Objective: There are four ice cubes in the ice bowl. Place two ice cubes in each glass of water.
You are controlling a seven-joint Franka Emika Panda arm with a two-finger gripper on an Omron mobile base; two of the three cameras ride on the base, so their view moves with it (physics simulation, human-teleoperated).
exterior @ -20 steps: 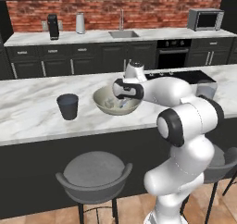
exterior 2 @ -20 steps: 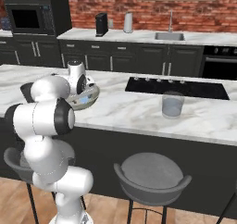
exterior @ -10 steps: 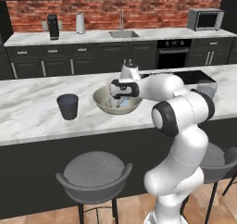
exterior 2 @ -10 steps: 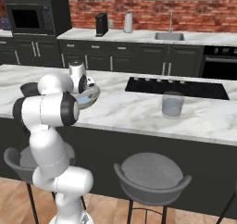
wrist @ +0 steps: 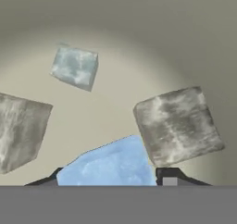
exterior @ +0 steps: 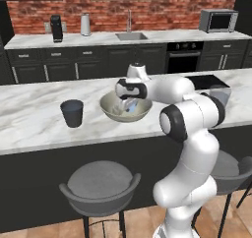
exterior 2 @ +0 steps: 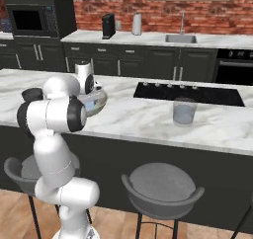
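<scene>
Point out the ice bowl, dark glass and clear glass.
ice bowl (exterior: 109, 115): left base view, near rim.
dark glass (exterior: 72, 115): left base view, side wall.
clear glass (exterior 2: 184, 112): right base view, side wall.

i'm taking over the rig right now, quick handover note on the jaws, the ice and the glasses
Gripper: down inside the bowl, jaws either side of the bluish cube; a firm grip cannot be told yet.
Ice: all four cubes lie in the bowl: the bluish one at the jaws, a small pale cube further off, two grey cubes to either side.
Glasses: the dark glass stands on the counter beside the bowl; the clear glass stands further along, by the cooktop.
Done: no ice in either glass yet.
Left: lift this cube, drop it in a glass, repeat until each has two.
</scene>
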